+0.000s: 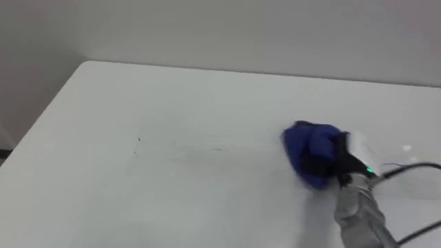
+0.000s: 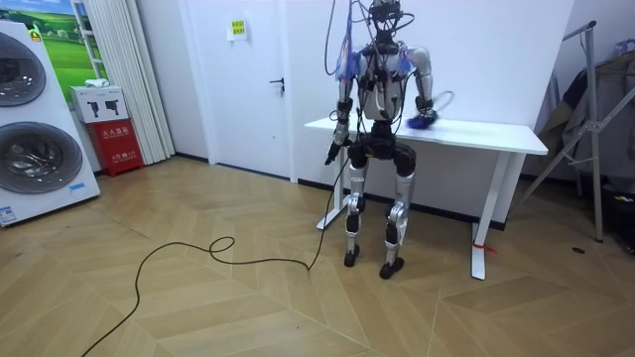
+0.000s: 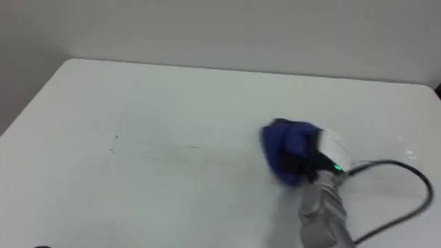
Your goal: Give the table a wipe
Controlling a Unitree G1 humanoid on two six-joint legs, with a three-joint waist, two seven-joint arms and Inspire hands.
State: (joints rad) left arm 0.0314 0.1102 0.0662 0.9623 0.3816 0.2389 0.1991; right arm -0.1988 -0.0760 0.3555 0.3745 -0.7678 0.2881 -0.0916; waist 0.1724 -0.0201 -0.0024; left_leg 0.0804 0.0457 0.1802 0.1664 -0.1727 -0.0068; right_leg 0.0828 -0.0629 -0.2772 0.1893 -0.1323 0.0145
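Blue cloth (image 1: 310,146), apparently under right hand (image 1: 342,162)

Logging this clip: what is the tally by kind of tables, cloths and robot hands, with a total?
table: 1
blue cloth: 1
robot hands: 2, the right hand holding the cloth on the table, the left hand hanging at its side
Total: 4

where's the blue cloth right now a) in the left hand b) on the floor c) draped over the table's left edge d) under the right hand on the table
d: the right hand curls over the bunched blue cloth on the table; the left hand hangs at the robot's side.
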